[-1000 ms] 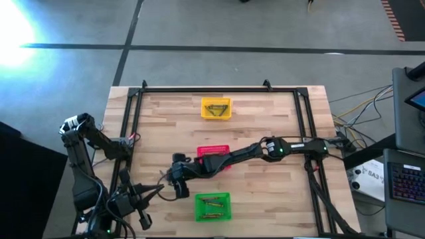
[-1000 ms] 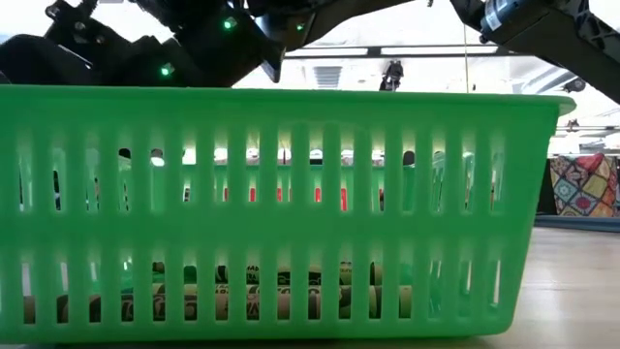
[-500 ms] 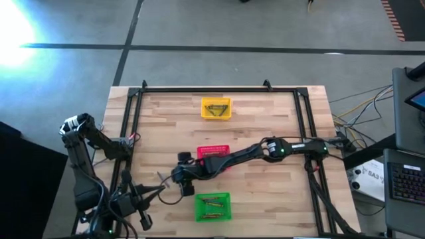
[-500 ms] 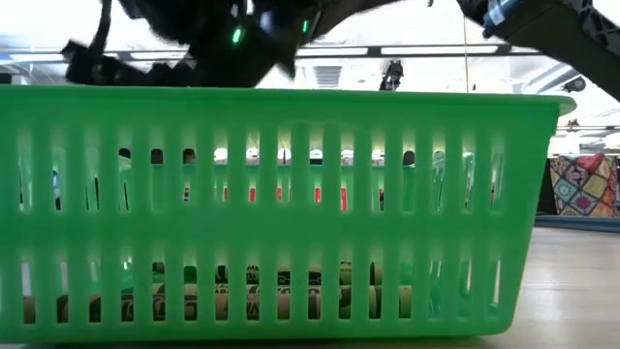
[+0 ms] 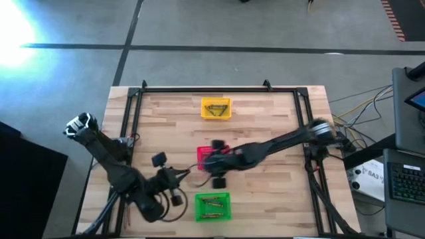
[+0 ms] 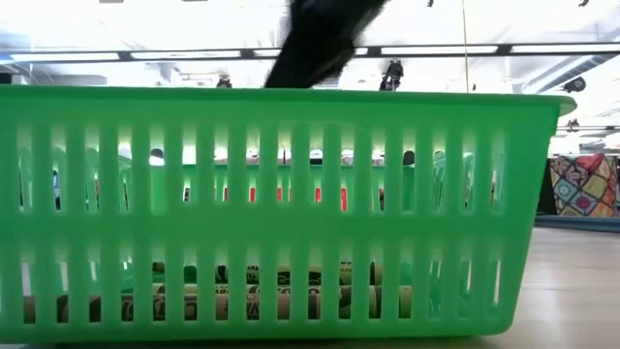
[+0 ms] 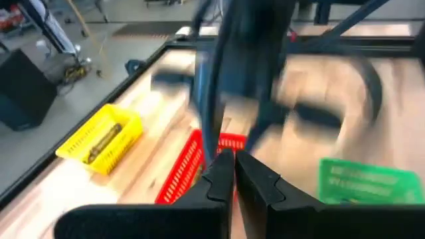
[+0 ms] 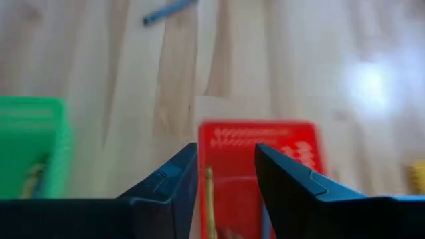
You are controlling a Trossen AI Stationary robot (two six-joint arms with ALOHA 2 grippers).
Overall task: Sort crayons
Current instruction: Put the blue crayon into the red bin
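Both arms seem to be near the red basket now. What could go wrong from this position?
1. The left end effector, fingers shut, points at the right arm just ahead of it, beside the red basket; the two could collide.
2. The right end effector hangs open over the red basket; going lower, a finger might catch the rim and shift it.

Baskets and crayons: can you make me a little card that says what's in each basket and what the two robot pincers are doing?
yellow basket: far side of the table, crayons inside
red basket: middle, partly under the right arm
green basket: near edge, crayons inside
right pincer: open, above the red basket
one crayon: olive, seen between the right pincer's fingers, in the red basket
left pincer: shut, empty, beside the red basket
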